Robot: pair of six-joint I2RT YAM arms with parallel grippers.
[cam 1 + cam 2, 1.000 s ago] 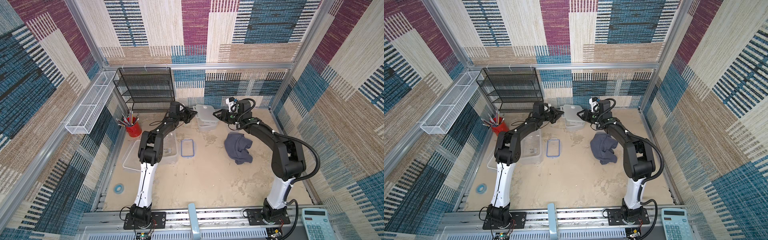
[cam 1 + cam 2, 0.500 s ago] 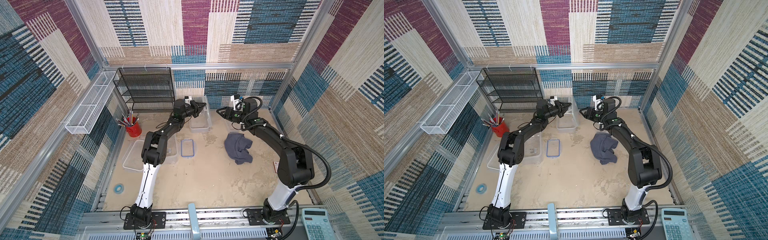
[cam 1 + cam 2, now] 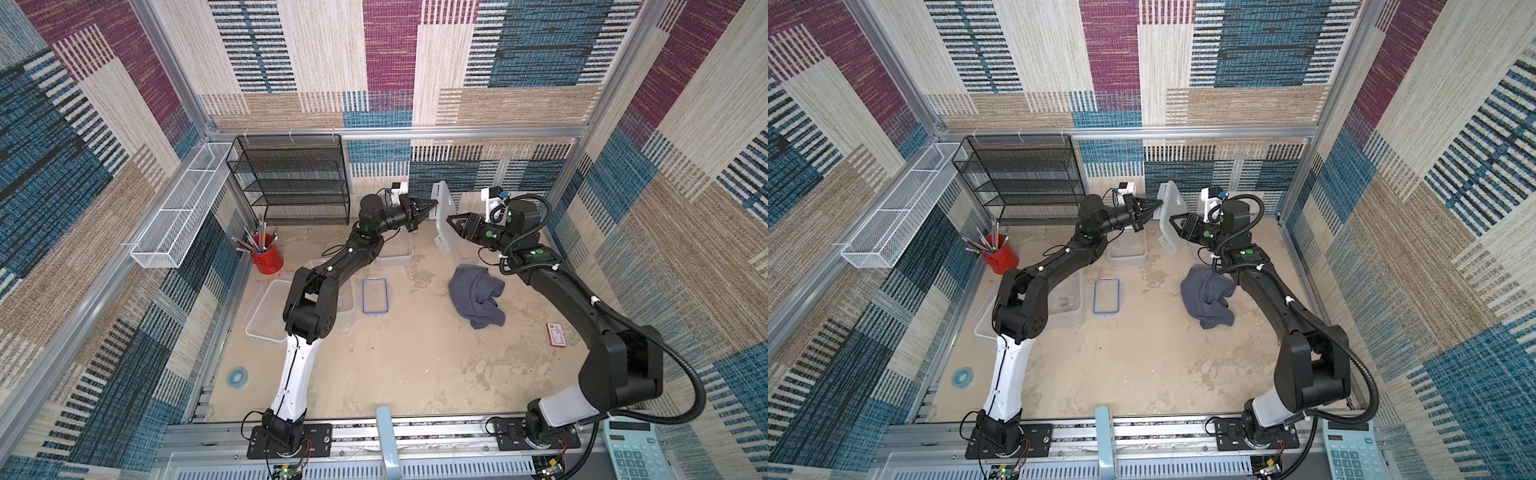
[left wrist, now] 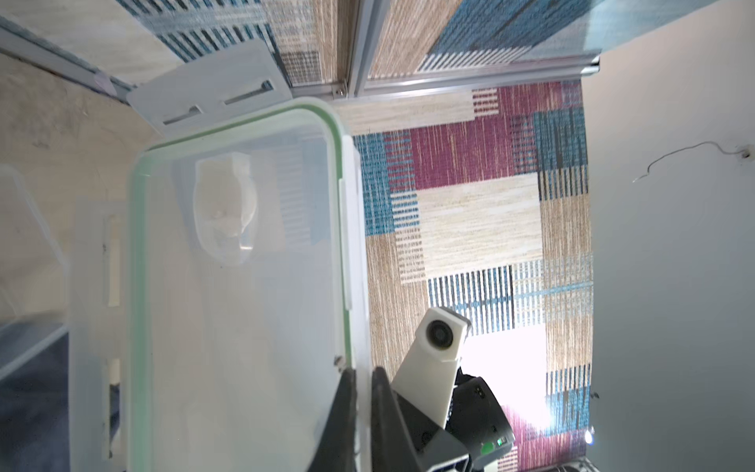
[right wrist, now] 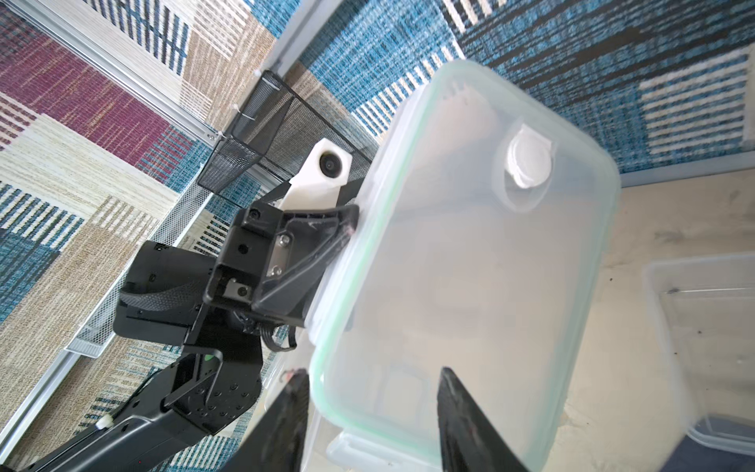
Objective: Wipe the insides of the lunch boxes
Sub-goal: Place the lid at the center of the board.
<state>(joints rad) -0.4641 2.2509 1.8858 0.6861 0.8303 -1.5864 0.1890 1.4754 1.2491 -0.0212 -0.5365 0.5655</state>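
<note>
A green-rimmed lid (image 5: 470, 265) stands on edge in the air, above an open clear tub (image 3: 1127, 249). A blue-rimmed lid (image 3: 1106, 296) lies flat beside a larger open tub (image 3: 1069, 307).

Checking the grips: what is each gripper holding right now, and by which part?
The left gripper pinches the green-rimmed lid by the edge of one long side. The right gripper stands open near the lid, holding nothing.

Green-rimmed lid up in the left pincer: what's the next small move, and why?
Probably back the right pincer away from the lid: its jaws stand open in front of the lid's face, while the left pincer alone is shut on one edge. The tub below stands uncovered and the cloth lies close by, ready to fetch.
</note>
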